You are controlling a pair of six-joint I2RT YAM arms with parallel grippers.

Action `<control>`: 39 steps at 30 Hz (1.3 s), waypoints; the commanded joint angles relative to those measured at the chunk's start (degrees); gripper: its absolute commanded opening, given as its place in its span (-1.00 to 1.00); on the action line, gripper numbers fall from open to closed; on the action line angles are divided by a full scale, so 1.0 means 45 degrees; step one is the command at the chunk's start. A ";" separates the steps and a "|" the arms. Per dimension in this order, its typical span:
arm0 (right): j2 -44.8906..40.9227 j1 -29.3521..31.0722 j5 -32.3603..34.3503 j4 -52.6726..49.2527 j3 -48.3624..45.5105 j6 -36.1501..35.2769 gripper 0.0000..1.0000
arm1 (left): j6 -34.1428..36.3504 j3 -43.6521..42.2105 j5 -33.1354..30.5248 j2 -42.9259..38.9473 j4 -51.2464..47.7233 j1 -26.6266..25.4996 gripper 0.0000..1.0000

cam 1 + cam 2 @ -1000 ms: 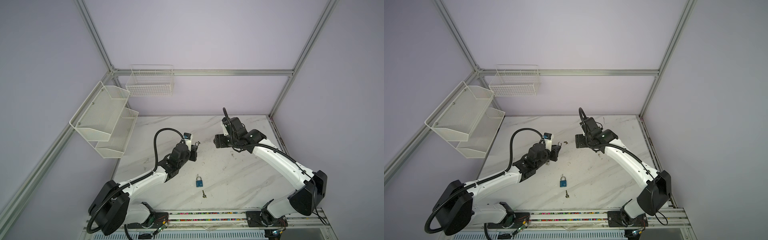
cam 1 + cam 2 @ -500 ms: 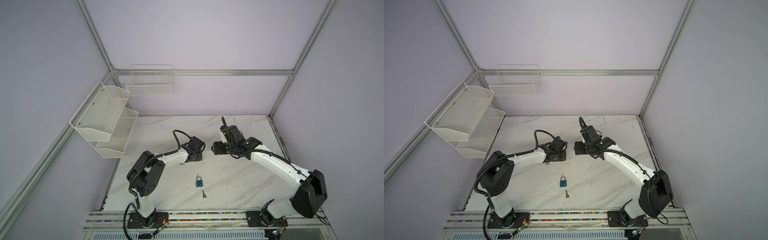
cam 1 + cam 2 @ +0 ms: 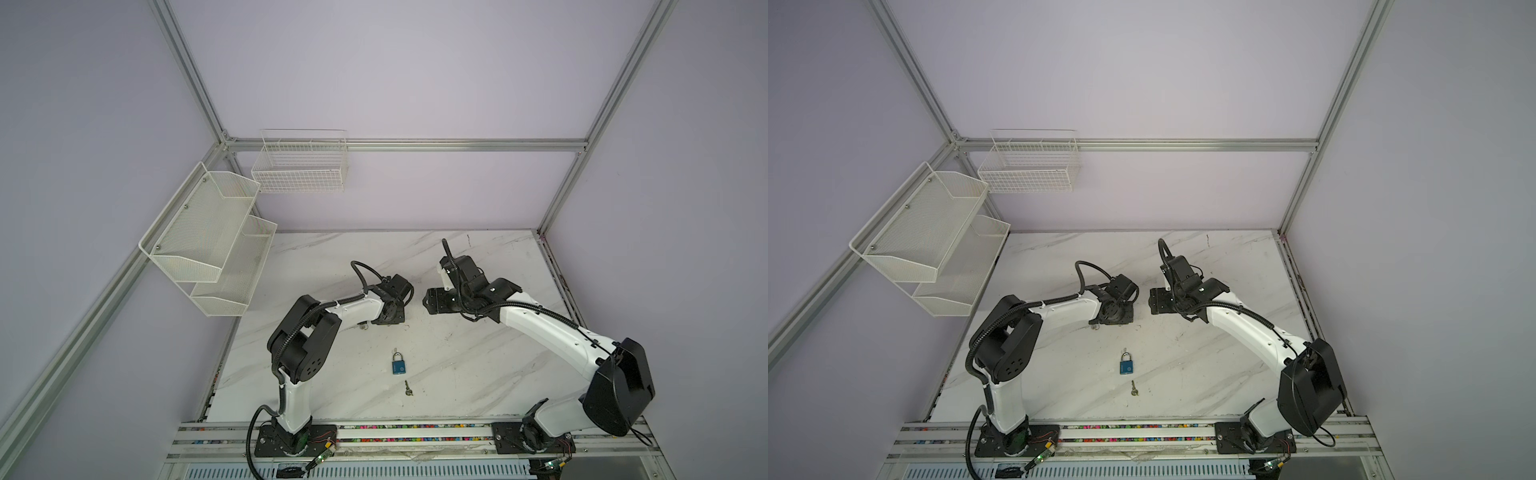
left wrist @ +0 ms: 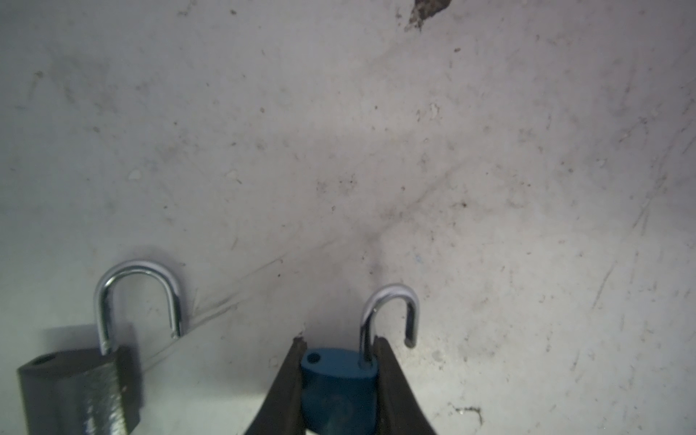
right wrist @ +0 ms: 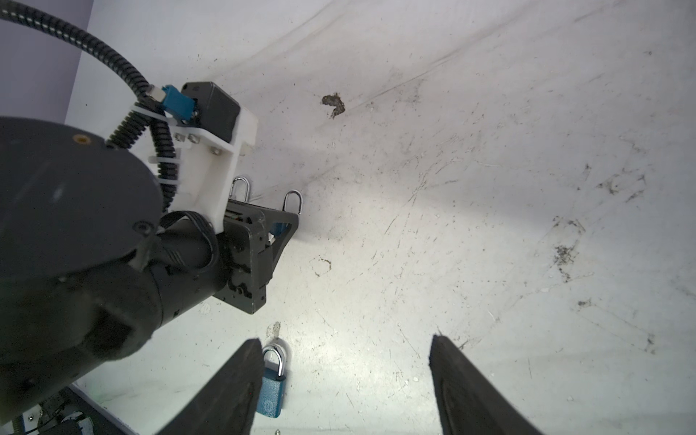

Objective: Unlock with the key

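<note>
Down at the marble table [image 3: 478, 374], we have our left gripper [image 4: 339, 340] pinched narrowly on the body of the gripped blue padlock [image 4: 339, 384]. Its shackle [image 4: 391, 301] is sprung: one leg sits in the body and the other ends free, just outside a finger. Just beside it on the table is a grey padlock [image 4: 75, 388], apart from the gripper, with its shackle likewise open at one leg.

Our right gripper [image 5: 345, 339] hangs close across from the left one with its jaws spread wide and nothing between them. In both top views the two grippers face each other near the middle of the table, apart.

Nearer the robot's base lies a loose blue padlock [image 3: 398, 365] [image 3: 1126, 367], flat on the table with its shackle seated in the body. The right wrist view shows it too [image 5: 270, 395], partly behind one finger but not gripped. The key [image 3: 408, 388] [image 3: 1134, 388] lies on the table just beside that lock's lower end, well apart from both grippers.
</note>
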 commanded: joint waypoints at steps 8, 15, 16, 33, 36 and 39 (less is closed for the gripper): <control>-0.0355 -0.0013 -0.0150 -0.0047 -0.0031 0.0044 0.46 | -0.0368 0.1029 -0.0320 0.0028 -0.0291 -0.0018 -0.56; -0.0689 0.0007 -0.0082 -0.0254 -0.0128 0.0001 0.46 | -0.0490 0.0947 -0.0104 -0.0115 -0.0258 -0.0023 -0.27; -0.0726 0.0016 -0.0082 -0.0337 -0.0077 -0.0015 0.46 | -0.0510 0.0934 -0.0032 -0.0214 -0.0230 -0.0018 -0.24; -0.1549 0.3964 0.0543 -0.0856 -0.1885 0.3659 0.38 | -0.1077 -0.3423 0.1007 -0.7184 0.1745 0.0002 -0.07; -0.1644 0.5062 0.0846 -0.0586 -0.2671 0.4646 0.34 | -0.1277 -0.4408 0.0959 -0.8452 0.1822 0.0040 -0.06; -0.1627 0.6066 0.0812 -0.0082 -0.3510 0.5227 0.29 | -0.1470 -0.5352 0.1171 -0.9487 0.2015 0.0109 -0.06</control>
